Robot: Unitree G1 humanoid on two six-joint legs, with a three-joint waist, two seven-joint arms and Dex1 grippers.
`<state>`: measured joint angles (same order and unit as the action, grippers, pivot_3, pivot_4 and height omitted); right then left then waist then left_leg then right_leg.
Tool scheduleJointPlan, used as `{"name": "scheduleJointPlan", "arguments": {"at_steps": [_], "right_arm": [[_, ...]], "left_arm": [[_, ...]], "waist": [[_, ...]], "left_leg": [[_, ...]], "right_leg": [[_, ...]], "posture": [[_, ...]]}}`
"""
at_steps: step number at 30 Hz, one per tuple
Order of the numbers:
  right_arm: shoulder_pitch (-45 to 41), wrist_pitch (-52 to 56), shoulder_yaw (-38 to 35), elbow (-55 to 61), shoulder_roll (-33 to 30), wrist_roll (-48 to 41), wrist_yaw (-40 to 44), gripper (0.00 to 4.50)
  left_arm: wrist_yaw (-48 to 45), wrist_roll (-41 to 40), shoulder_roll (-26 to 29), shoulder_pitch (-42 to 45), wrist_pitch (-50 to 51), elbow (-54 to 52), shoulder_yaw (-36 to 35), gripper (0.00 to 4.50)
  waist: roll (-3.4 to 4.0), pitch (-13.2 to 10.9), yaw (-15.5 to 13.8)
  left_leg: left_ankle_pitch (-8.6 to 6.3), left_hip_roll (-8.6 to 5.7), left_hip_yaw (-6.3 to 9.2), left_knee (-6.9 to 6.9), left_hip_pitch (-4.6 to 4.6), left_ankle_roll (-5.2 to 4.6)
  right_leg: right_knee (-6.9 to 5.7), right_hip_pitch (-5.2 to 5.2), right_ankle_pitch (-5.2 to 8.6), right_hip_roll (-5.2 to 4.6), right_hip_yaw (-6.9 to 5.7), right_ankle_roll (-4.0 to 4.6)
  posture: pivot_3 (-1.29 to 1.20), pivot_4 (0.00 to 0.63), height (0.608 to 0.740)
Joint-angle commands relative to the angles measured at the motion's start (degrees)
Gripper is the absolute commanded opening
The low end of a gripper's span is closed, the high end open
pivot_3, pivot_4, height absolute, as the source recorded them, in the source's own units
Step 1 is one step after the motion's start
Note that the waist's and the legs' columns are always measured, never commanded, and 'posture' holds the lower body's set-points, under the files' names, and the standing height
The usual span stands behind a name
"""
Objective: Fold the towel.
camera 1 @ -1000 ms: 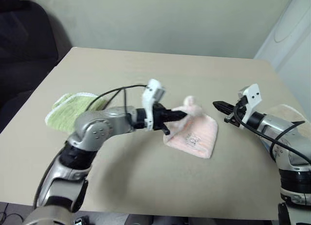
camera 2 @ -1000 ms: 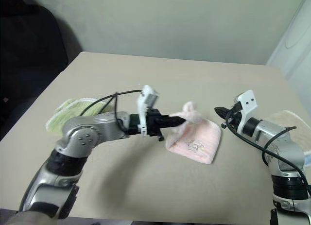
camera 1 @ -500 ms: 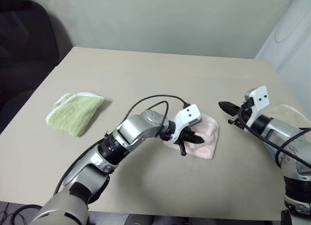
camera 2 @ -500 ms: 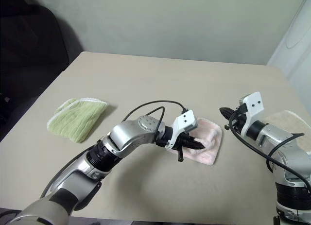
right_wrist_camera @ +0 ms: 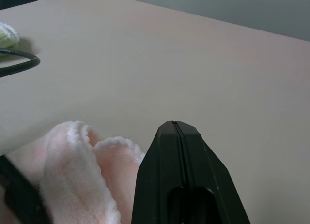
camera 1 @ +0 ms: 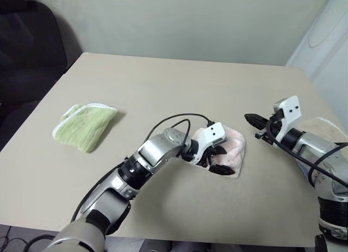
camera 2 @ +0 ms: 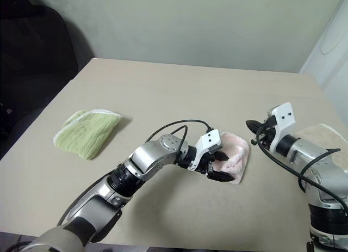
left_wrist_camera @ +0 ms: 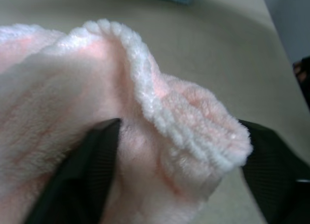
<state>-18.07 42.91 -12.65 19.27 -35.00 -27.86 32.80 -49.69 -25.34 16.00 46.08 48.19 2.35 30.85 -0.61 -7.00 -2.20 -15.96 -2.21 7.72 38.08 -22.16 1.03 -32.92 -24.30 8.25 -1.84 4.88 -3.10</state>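
The pale pink towel lies folded over on the table right of centre. My left gripper rests low on it, open, its two black fingers spread to either side of a raised fold with white edging. The fold sits loose between them, touching the inner face of one finger. My right gripper hovers just right of the towel and above the table, shut with nothing in it. Seen from the right wrist, its closed tips point past the towel at bare table.
A light green ribbed towel lies folded at the table's left. A beige towel lies at the right edge, behind my right arm. A black cable loops above the left forearm. The table's front edge is close.
My left gripper carried the raised towel corner down and to the right onto the towel, then opened and let it go. The right gripper stayed shut and barely moved.
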Motion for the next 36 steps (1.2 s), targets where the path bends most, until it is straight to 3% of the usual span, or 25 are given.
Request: {"name": "scheduleJointPlan", "arguments": {"at_steps": [1, 7, 9, 12, 15, 21, 26, 31, 36], "right_arm": [[-1.52, -0.78, -0.29, 0.77, -1.01, -0.66, 0.77, 0.0], [-1.26, -0.43, -0.14, 0.91, -1.39, -1.02, 1.74, 0.0], [-1.21, -0.1, 0.03, 1.34, -1.54, -1.37, 2.3, 0.0], [-0.72, 1.05, 0.52, 4.01, -2.24, -3.05, 3.96, 0.0], [0.15, 3.12, 1.2, 6.5, -2.8, -5.14, 5.11, 0.0], [2.32, 6.34, 4.58, 9.72, -2.84, -6.98, 5.25, 0.0], [8.23, 5.01, 11.97, 6.02, -4.53, -0.37, 4.28, 0.0], [12.32, 1.53, 16.39, 0.87, -2.68, 3.59, 4.05, 0.0], [13.01, -0.45, 16.03, -0.14, -1.04, 5.06, 3.06, 0.0]], "left_arm": [[0.79, -5.71, -2.92, 0.51, 4.57, -1.62, -8.99, 4.47], [2.08, -16.06, -4.93, 1.82, 11.53, -4.1, -23.18, 4.47], [3.21, -18.54, -4.81, 2.46, 12.14, -4.36, -27.75, 4.47], [3.07, -14.1, -0.45, 2.6, 8.06, -2.16, -27.95, 4.47], [-0.93, -6.58, 4.87, 0.05, -2.63, -0.2, -24.13, 3.94], [-7.66, 1.01, 8.51, -2.53, -13.57, 3.96, -18.65, 1.88], [-10.52, 6.62, 7.16, -3.44, -17.65, 6.97, -12.47, 0.03], [-8.95, 16.3, 4.36, -3.4, -26.09, 20.11, -6.41, 0.01], [-8.19, 19.74, 2.27, -2.22, -31.03, 28.55, -7.44, 0.01]], "waist": [[0.0, 0.0, 0.01], [0.0, 0.0, 0.04], [0.0, 0.0, 0.06], [0.01, 0.01, 0.06], [0.03, 0.02, 0.1], [-0.01, 0.02, -0.35], [-0.11, 0.09, -0.62], [-0.1, 0.1, -0.37], [-0.39, 0.38, -0.18]], "left_leg": [[0.01, -0.01, -0.03, 0.0, 0.0, 0.01], [0.13, -0.04, -0.1, 0.0, 0.0, 0.02], [0.57, -0.04, -0.12, 0.0, 0.0, -0.46], [0.55, -0.06, -0.13, 0.0, -0.01, -0.53], [0.54, -0.05, -0.14, -0.01, 0.04, -0.56], [0.55, -0.12, -0.06, 0.09, -0.12, -0.56], [0.25, -0.18, -0.03, 0.11, -0.23, -0.73], [0.22, -0.13, -0.13, 0.11, -0.2, -0.68], [0.23, -0.11, -0.11, 0.1, -0.05, -0.69]], "right_leg": [[0.0, 0.0, -0.01, -0.03, -0.01, -0.03], [-0.01, 0.0, -0.12, -0.2, -0.03, -0.21], [0.0, 0.0, -0.13, -0.21, -0.03, -0.24], [0.01, 0.0, -0.06, -0.23, -0.03, -0.35], [0.0, 0.01, -0.03, -0.21, -0.02, -0.4], [0.04, -0.04, -0.16, -0.25, -0.04, -0.16], [0.09, -0.06, -0.31, -0.37, -0.06, 0.07], [0.04, -0.1, -0.29, -0.48, -0.09, 0.01], [0.03, 0.07, -0.05, -0.46, -0.13, -0.43]], "posture": [[0.0, 0.15, 0.74], [0.0, 0.15, 0.74], [0.0, 0.15, 0.74], [0.0, 0.15, 0.74], [0.0, 0.15, 0.74], [0.0, 0.15, 0.74], [0.0, 0.15, 0.74], [0.0, 0.15, 0.74], [0.0, 0.15, 0.74]]}}
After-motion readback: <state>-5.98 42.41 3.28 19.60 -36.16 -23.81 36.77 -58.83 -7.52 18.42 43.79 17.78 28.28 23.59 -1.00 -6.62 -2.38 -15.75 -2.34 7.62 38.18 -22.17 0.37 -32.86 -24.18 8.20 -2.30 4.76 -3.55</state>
